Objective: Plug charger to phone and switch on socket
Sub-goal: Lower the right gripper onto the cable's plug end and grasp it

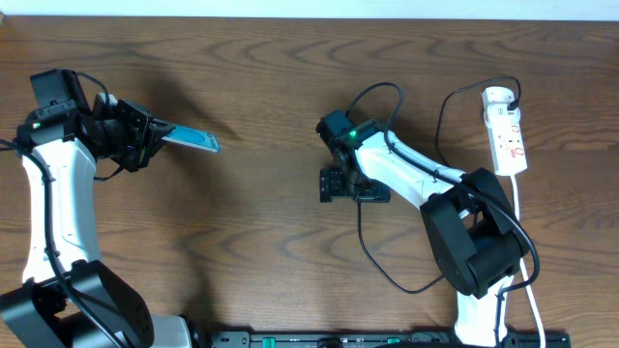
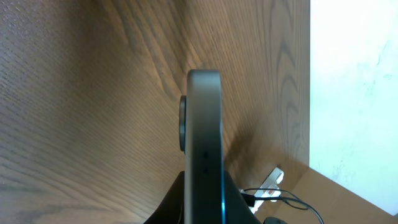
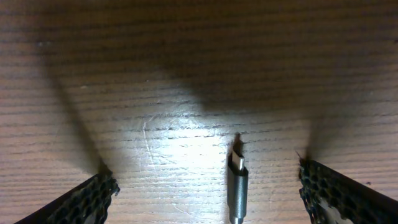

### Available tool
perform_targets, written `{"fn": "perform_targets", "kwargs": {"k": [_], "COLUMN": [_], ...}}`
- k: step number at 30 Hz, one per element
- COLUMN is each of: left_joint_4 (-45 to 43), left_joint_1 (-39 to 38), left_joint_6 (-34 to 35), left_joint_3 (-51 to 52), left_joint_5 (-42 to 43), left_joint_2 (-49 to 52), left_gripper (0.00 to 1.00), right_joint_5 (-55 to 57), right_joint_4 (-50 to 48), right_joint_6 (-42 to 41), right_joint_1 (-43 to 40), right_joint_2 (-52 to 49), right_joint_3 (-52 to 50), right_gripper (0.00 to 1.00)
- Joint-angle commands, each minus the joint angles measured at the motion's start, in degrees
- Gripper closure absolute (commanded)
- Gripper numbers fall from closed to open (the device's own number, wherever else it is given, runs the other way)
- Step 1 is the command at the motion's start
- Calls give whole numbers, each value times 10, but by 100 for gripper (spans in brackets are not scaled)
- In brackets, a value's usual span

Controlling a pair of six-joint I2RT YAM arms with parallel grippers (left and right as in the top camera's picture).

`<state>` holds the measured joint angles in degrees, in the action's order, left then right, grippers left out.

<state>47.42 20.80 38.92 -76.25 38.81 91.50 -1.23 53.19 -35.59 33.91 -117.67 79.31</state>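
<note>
My left gripper is shut on the phone, which it holds above the table at the left with the cyan screen tilted. In the left wrist view the phone shows edge-on, rising from between the jaws. My right gripper is down at the table's middle, open. In the right wrist view the charger's small plug tip lies flat on the wood between the wide-apart fingers, nearer the right one, touching neither. The thin black charger cable trails toward me. The white socket lies at the far right.
A white adapter sits at the socket's far end, and the socket's white cord runs down the right side. The socket also shows small in the left wrist view, with black cable beside it. The table's far edge meets a white wall.
</note>
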Motion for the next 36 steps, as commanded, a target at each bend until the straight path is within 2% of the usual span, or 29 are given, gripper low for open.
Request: {"fn": "perform_targets", "kwargs": {"k": [1, 18, 23, 26, 36], "left_joint_4": [-1, -1, -1, -1, -1], "left_joint_1": [0, 0, 0, 0, 0], "left_joint_6": [-8, -10, -10, -10, -10], "left_joint_3": [-1, -1, -1, -1, -1], "left_joint_5": [5, 5, 5, 5, 5], "left_joint_2": [-8, -9, -9, -9, -9], "left_gripper": [93, 93, 93, 93, 93], "right_joint_5": [9, -4, -4, -4, -4], "right_joint_4": [-3, 25, 25, 25, 25], "right_joint_6": [-17, -34, -34, -34, -34], "right_joint_1": [7, 7, 7, 7, 7], "right_joint_2": [-17, -17, -17, -17, -17], "right_joint_3": [-25, -25, -25, -25, -27], "right_gripper": [5, 7, 16, 18, 51]}}
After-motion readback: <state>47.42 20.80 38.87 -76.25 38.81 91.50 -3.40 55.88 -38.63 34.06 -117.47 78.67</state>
